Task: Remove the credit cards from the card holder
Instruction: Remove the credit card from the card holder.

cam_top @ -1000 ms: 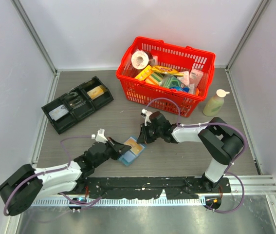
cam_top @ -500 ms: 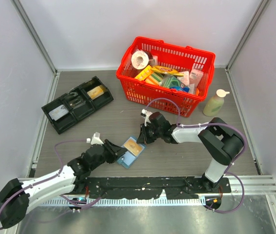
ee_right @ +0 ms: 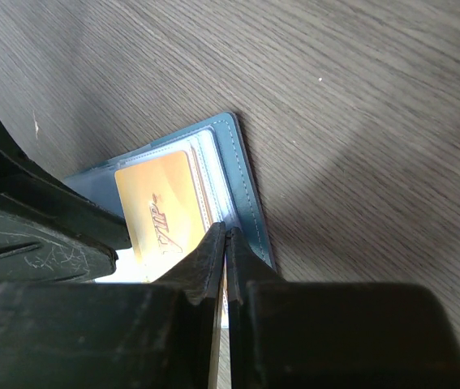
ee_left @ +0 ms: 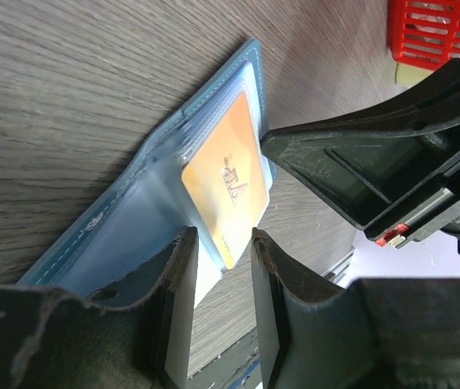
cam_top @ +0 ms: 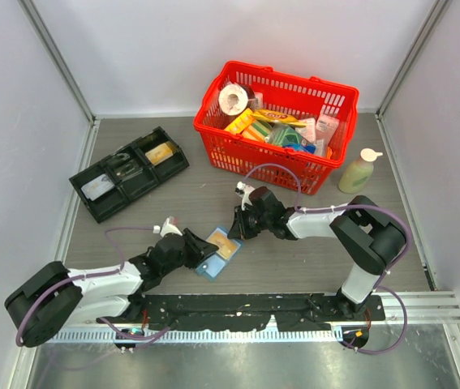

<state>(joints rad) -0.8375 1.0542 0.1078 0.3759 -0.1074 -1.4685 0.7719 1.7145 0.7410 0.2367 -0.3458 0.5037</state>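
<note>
The blue card holder (cam_top: 211,266) lies open on the table between my two arms. An orange-tan credit card (cam_top: 225,245) rests on its clear pockets (ee_left: 132,235) with one corner past the edge, and a pale sheet (ee_left: 205,271) shows under it. My left gripper (cam_top: 204,248) is open, and the card's (ee_left: 225,182) near corner reaches into the gap between its fingertips (ee_left: 221,243) without being pinched. From the far side my right gripper (cam_top: 236,229) is shut, its tips (ee_right: 226,231) pinching the holder's pocket edge (ee_right: 246,194) beside the card (ee_right: 156,207).
A red basket (cam_top: 213,101) full of goods stands at the back, with a cream bottle (cam_top: 358,172) to its right. A black compartmented tray (cam_top: 83,203) sits at the left, holding a grey piece and a tan piece. Grey walls close in both sides.
My left gripper has gone from shut to open; it drew back from the card holder and then came in again to the card's corner. The right gripper has held still.
</note>
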